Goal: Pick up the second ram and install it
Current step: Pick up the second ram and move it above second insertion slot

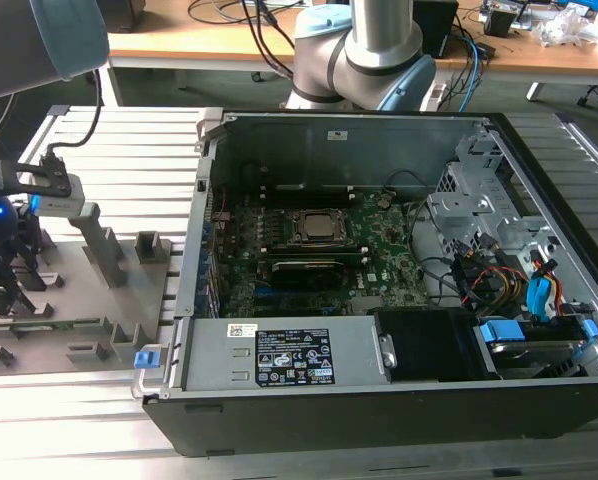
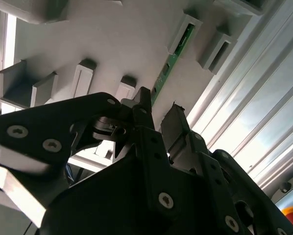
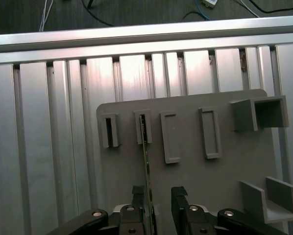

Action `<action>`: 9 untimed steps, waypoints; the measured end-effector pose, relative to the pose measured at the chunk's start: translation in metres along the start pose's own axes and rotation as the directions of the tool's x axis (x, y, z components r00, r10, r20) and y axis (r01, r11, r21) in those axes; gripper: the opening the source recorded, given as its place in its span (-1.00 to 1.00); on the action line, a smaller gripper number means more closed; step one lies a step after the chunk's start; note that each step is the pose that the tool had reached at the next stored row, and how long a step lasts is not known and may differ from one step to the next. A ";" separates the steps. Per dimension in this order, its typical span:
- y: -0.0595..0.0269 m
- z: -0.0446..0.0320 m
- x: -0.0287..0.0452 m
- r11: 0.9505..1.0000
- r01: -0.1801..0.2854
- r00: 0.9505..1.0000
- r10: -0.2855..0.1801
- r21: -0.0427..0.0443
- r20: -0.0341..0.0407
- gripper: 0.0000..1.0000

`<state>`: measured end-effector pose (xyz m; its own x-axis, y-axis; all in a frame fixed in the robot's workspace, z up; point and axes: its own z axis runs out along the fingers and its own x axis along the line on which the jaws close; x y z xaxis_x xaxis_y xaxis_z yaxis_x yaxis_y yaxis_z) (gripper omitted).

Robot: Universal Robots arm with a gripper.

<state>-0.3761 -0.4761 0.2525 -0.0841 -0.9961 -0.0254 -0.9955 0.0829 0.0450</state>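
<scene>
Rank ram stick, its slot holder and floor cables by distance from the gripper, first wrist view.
1. ram stick, alongside the gripper.
2. slot holder, on the grey fixture plate.
3. floor cables, beyond the table edge.

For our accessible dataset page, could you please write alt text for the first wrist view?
Open fingers straddle one end of a thin green ram that stands on edge in a slot of a grey holder; the ram sits close to one finger, with a gap to the other. The holder lies on a ribbed aluminium table.
</scene>
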 end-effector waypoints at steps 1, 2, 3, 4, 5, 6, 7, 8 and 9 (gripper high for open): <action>-0.0001 0.0011 0.0001 1.000 0.000 1.000 0.000 0.000 0.000 -0.28; -0.0003 0.0025 0.0001 1.000 0.000 1.000 0.000 0.000 0.000 -0.28; -0.0005 0.0041 0.0001 1.000 0.001 1.000 -0.001 0.000 0.000 -0.28; -0.0006 0.0046 0.0001 1.000 0.000 1.000 0.000 0.000 0.000 -0.28; -0.0008 0.0050 0.0002 1.000 0.000 1.000 0.000 0.000 0.000 -0.28; -0.0009 0.0057 0.0002 1.000 0.000 1.000 0.000 0.000 0.000 -0.28; -0.0009 0.0061 0.0002 1.000 0.000 1.000 0.000 0.000 0.000 -0.28; -0.0010 0.0064 0.0002 1.000 0.000 1.000 0.000 0.000 0.000 -0.28; -0.0011 0.0070 0.0002 1.000 0.000 1.000 0.000 0.000 0.000 -0.28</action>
<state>-0.3753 -0.4762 0.2455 -0.0837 -0.9962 -0.0251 -0.9956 0.0825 0.0452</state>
